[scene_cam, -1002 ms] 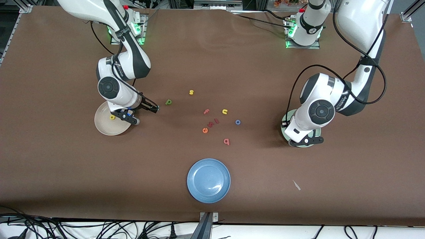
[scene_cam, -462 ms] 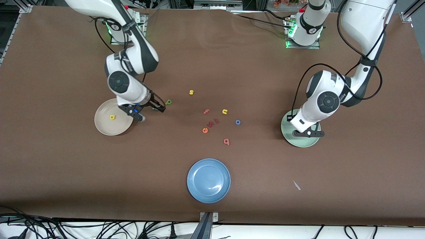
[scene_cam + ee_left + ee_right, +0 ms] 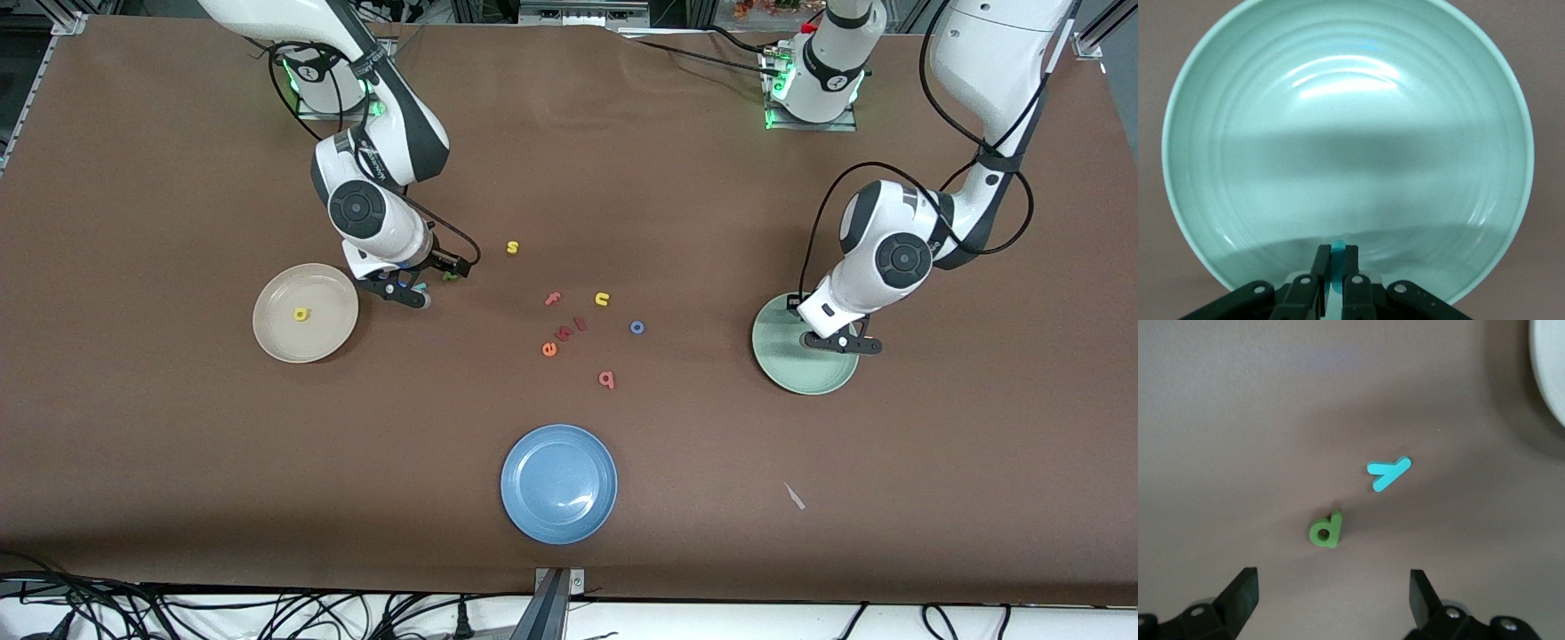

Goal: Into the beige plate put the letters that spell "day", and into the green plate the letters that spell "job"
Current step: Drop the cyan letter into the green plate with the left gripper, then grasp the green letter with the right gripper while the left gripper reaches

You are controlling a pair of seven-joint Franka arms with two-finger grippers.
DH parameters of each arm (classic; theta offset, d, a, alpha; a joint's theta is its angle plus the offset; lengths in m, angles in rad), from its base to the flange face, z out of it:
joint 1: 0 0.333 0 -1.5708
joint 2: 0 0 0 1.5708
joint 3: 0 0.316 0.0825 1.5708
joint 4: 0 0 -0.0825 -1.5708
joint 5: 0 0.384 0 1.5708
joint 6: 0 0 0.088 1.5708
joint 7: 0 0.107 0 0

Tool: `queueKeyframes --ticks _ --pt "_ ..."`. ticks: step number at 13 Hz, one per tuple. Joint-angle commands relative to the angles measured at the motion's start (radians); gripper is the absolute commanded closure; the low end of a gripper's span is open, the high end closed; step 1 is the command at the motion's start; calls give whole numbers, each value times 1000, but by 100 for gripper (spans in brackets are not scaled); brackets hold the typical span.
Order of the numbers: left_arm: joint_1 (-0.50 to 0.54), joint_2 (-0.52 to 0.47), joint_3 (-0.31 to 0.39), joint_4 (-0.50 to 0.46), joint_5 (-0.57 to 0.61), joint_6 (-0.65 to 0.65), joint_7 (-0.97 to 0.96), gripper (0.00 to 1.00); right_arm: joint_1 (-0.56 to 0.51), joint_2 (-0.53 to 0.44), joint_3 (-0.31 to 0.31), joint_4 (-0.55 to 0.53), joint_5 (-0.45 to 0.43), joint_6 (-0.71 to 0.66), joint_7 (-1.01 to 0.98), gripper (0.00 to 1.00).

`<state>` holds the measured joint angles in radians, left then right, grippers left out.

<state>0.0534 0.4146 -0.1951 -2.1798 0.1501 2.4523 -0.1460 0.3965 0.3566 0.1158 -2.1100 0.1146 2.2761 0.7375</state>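
Note:
My left gripper (image 3: 1337,257) hangs over the green plate (image 3: 1348,133), shut on a thin teal foam letter (image 3: 1338,248) seen edge-on, so its shape is hidden. In the front view that left gripper (image 3: 840,342) is above the green plate (image 3: 805,373). My right gripper (image 3: 1331,587) stands open above the table, just short of the green d (image 3: 1325,531) and the teal y (image 3: 1387,473). The yellow a (image 3: 301,313) lies in the beige plate (image 3: 329,289). The blue o (image 3: 637,327) and pink b (image 3: 606,380) lie mid-table.
Loose letters lie mid-table: a yellow s (image 3: 512,247), pink f (image 3: 553,299), yellow u (image 3: 602,299) and orange e (image 3: 549,349). A blue plate (image 3: 558,483) sits nearer the front camera. A white scrap (image 3: 794,495) lies toward the left arm's end.
My right arm swung off the beige plate toward the d and y, still open. My left arm shifted over the green plate toward the bases, staying shut on the teal letter.

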Motion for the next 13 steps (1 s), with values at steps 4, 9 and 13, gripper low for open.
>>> queueKeyframes --ticks 4,9,13 --pt "5 10 -6 -12 26 28 32 90 24 42 5 -45 -9 155 -33 0" --pt "5 9 -7 2 26 24 29 0 36 54 5 -114 -7 347 -29 0" --pt "6 6 -7 5 25 14 28 0 44 56 5 -133 -9 378 -29 6"
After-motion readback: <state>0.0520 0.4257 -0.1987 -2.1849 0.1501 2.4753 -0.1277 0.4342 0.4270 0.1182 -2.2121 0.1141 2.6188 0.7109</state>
